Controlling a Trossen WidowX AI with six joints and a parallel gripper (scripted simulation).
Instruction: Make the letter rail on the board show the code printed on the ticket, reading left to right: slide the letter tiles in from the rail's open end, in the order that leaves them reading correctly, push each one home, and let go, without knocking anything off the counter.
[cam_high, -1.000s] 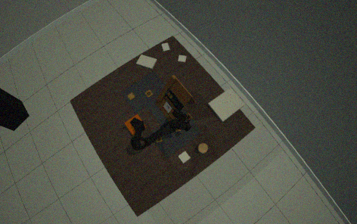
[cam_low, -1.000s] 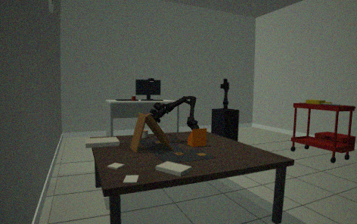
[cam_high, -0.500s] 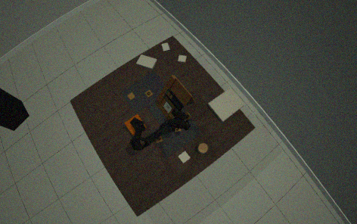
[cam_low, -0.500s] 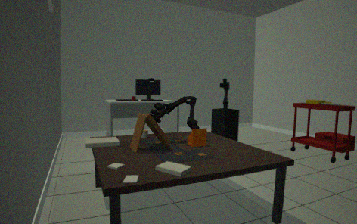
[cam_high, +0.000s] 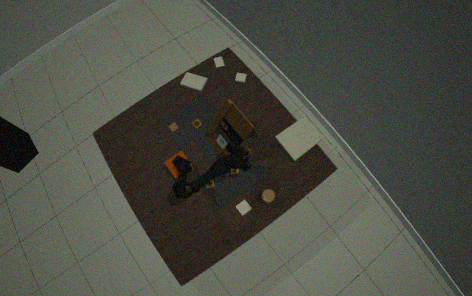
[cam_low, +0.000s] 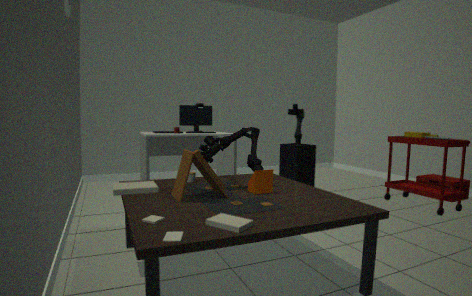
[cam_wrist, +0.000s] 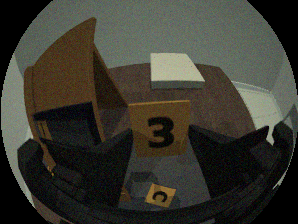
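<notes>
My gripper is shut on a wooden tile marked 3, held upright between the fingertips in the wrist view. It is beside the board's near end, above the table. The wooden board stands like a tent, its dark recessed panel on the left in the wrist view. A tile with a C-like mark lies below. Two tiles lie beyond the board. Others lie near the arm. The code and rail contents are unreadable.
An orange block stands by the arm's base. A large pale slab overhangs the table edge. A smaller slab, white cards and a round item lie around.
</notes>
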